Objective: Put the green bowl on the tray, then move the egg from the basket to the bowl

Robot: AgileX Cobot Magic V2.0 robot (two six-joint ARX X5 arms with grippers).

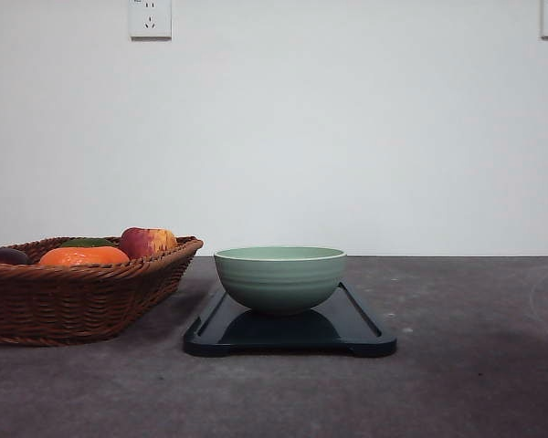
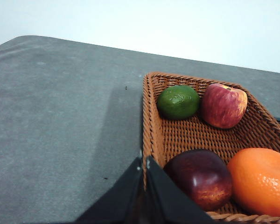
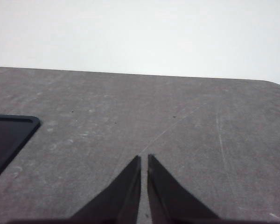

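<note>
The green bowl [image 1: 279, 277] stands upright on the dark tray [image 1: 365, 330] in the middle of the table. To its left sits the wicker basket [image 1: 73, 301], also seen in the left wrist view as the basket [image 2: 196, 135], holding fruit. No egg is in sight among the fruit; it is hidden or out of view. My left gripper [image 2: 143, 161] is shut with nothing in it, its tips just above the basket's near rim. Over bare table to the right of the tray's corner [image 3: 9, 135], my right gripper [image 3: 144, 157] is shut and holds nothing.
In the basket lie a green lime [image 2: 178, 102], a red apple [image 2: 223, 105], a dark red fruit [image 2: 200, 177] and an orange [image 2: 261, 179]. Grey tabletop [image 3: 177, 121] stretches to the right of the tray. A white wall stands behind the table.
</note>
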